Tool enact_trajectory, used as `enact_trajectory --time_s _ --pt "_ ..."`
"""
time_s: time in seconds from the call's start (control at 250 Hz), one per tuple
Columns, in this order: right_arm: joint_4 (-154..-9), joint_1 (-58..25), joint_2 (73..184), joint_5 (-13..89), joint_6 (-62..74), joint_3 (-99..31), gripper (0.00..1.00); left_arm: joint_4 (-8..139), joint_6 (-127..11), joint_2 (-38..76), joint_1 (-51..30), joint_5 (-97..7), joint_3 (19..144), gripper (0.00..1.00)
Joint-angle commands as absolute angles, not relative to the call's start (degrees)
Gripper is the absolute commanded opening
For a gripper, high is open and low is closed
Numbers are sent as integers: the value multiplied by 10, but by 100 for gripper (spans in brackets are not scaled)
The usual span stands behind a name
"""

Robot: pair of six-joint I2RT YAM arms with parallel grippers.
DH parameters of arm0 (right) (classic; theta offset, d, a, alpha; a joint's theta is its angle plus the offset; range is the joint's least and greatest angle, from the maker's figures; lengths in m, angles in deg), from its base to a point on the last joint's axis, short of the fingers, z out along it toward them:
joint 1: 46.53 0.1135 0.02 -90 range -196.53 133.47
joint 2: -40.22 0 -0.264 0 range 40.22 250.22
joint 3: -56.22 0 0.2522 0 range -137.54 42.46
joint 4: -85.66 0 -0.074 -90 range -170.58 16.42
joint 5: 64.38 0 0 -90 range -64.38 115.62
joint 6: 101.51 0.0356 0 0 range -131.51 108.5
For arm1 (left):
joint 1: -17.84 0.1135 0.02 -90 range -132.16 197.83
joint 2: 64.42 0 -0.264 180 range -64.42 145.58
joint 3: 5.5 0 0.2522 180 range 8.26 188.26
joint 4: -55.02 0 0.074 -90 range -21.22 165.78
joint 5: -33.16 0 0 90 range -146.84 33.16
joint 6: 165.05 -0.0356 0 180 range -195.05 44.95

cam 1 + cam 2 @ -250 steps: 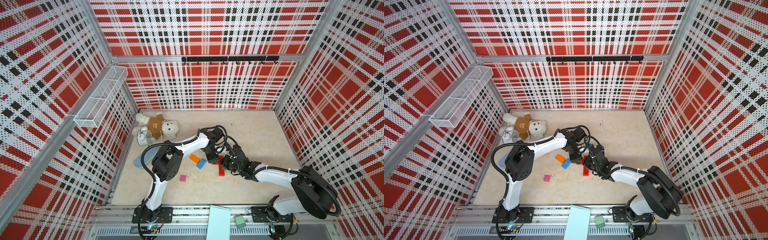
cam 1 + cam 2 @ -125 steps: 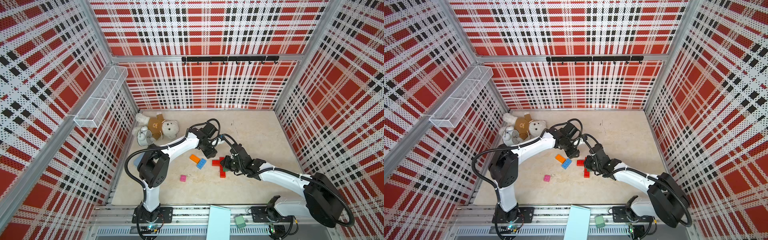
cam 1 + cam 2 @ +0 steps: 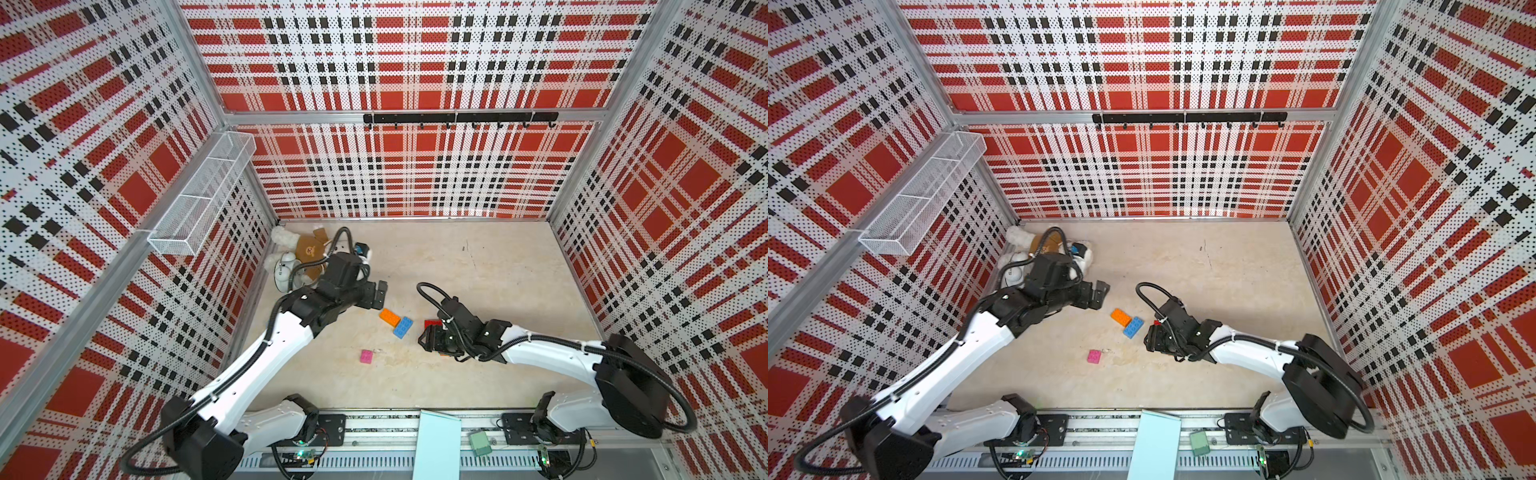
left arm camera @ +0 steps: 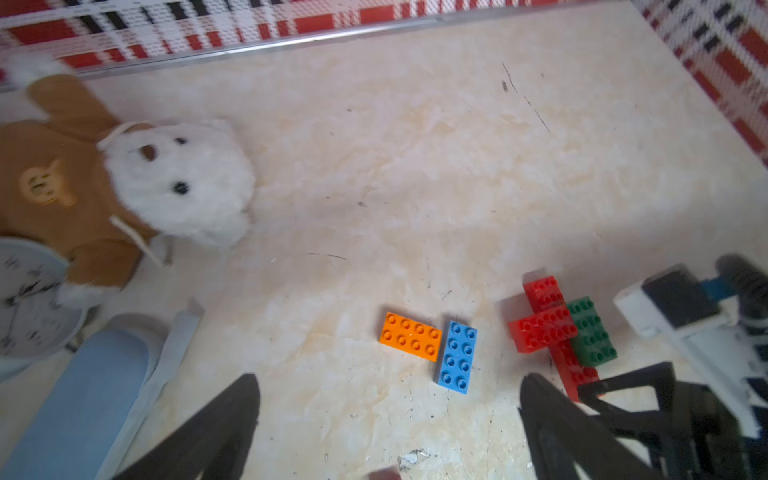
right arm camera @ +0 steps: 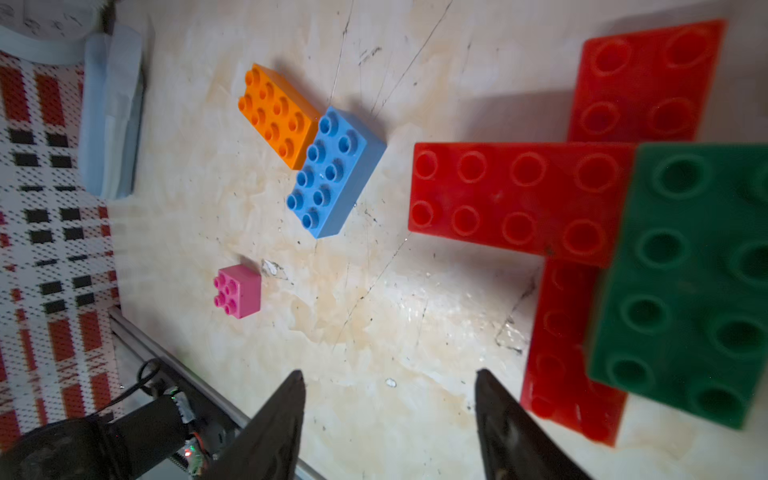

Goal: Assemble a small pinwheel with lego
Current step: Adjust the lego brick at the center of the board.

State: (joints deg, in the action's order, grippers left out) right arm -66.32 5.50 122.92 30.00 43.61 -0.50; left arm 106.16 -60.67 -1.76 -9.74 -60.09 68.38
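Observation:
A joined cluster of red lego bricks [image 5: 519, 199] with a green brick [image 5: 685, 270] on top lies flat on the floor; in both top views my right arm mostly hides it [image 3: 432, 323]. An orange brick [image 3: 389, 317] and a blue brick [image 3: 403, 327] lie touching, left of the cluster. The pink square [image 3: 366, 357] lies alone nearer the front. My right gripper [image 5: 388, 374] is open beside the cluster, over bare floor. My left gripper [image 4: 388, 380] is open and empty, back-left of the orange brick [image 4: 410, 336].
A teddy bear [image 3: 307, 249] and a white clock [image 3: 284, 270] lie in the back left corner, close behind my left arm. A pale blue case [image 4: 83, 395] lies by the left wall. A wire basket [image 3: 203, 199] hangs on that wall.
Both grippers have opened. The right one is beside the red-and-green cluster, and the left arm has pulled back to the left, away from it.

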Motion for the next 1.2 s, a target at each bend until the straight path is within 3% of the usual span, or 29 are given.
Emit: enact_trajectory --time_s 0.0,0.132,0.46,0.556,0.696,0.892,0.976,1.197 --pt "-674 65 1272 289 448 -32 74 1047 -509 -54 -19 -500 645 99" --pt "-658 72 1299 277 473 -40 81 1019 -481 -71 67 -382 605 99" --pt "-598 36 1226 236 484 24 95 1051 -479 -70 69 -372 594 98" --pt "-606 -1 1218 244 433 27 98 1035 -474 -67 48 -381 575 90" --pt "-652 -57 1211 276 352 26 100 1079 -466 -29 9 -410 593 90" --pt "-732 -105 1234 378 306 5 100 1100 -478 7 -55 -439 600 100" --pt "-746 -116 1252 401 306 -10 100 1100 -474 9 -71 -456 591 99" --pt "-689 -154 1225 346 324 -12 100 1088 -407 62 -109 -501 576 98"
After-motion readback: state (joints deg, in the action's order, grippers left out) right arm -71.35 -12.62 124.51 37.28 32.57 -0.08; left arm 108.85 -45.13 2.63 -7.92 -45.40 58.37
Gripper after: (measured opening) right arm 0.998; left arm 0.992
